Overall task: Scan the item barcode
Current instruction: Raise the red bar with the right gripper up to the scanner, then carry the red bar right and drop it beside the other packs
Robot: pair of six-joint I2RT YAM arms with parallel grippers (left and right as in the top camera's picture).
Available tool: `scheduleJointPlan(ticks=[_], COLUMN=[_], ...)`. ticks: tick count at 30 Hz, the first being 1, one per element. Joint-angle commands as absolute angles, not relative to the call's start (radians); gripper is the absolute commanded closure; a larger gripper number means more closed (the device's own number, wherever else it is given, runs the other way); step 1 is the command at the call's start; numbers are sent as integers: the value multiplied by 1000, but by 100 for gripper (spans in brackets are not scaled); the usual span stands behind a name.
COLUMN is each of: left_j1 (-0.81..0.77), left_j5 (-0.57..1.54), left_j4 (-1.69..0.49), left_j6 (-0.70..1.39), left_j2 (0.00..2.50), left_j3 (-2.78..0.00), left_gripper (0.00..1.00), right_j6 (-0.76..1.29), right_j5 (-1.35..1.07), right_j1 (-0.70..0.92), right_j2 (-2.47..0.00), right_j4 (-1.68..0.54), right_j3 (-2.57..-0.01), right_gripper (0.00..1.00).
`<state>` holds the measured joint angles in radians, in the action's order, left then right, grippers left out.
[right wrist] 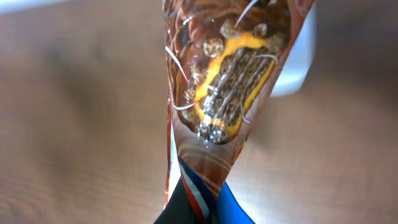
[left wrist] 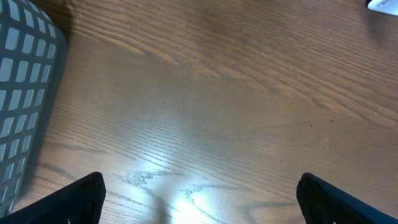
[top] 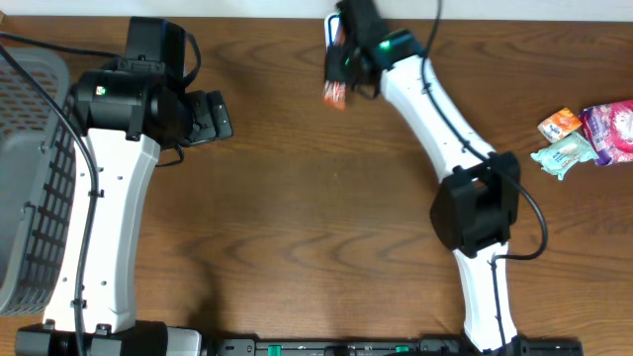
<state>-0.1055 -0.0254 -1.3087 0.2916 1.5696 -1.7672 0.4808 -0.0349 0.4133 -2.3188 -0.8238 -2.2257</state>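
Overhead, w/ wrist views. The right gripper [top: 341, 71], extended to the far edge of the wooden table [top: 326, 218] near centre, is closed tight on one pinched end of the snack wrapper [right wrist: 224, 81]. The wrapper is brown, printed w/ a chocolate-and-caramel bar, and is held off the tabletop; its free end fans out away from the right wrist cam. A blurred white object [right wrist: 300, 62] lies behind it; identity can't be told. The left gripper [top: 220, 121] is over bare wood at the table's left, jaws spread wide w/ nothing between them, each finger [left wrist: 81, 196] at a lower corner of the left wrist view. A grey mesh basket [top: 30, 208] sits at the left edge. At the right edge: orange pkt [top: 559, 124], pale green pkt [top: 566, 155] and pink pkt [top: 613, 129], clustered and well apart from both arms.
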Motion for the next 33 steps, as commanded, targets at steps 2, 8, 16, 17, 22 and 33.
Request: scheduleJointPlan(ticks=[2,8,16,17,22,33], left_j1=[-102,-102,-102,-102,-102,-102], left_j5=[-27,-26,-26,-26,-26,-27], left_j4=[-1312,-1312,-1312,-1312,-1312,-1312], left_j6=[300,300,300,300,300,300], left_j2=[1576,1576,1576,1576,1576,1576], left_j3=[-1766,-1766,-1766,-1766,-1766,-1766], left_gripper=[2,2,2,2,2,2], right_j6=[447,448,448,448,448,447], right_j5=[49,99,107,107,122,260], right_j1=[375,348,347,347,336,115], right_j2=[-2300,-2320,-2404,-2413,-2414,-2217], right_j4=[-745,-581,-455,-451,-448,-765], right_j3=[-2241,-2225,-2224,-2224,-2225,-2225], right_gripper=[99,99,99,99,99,99])
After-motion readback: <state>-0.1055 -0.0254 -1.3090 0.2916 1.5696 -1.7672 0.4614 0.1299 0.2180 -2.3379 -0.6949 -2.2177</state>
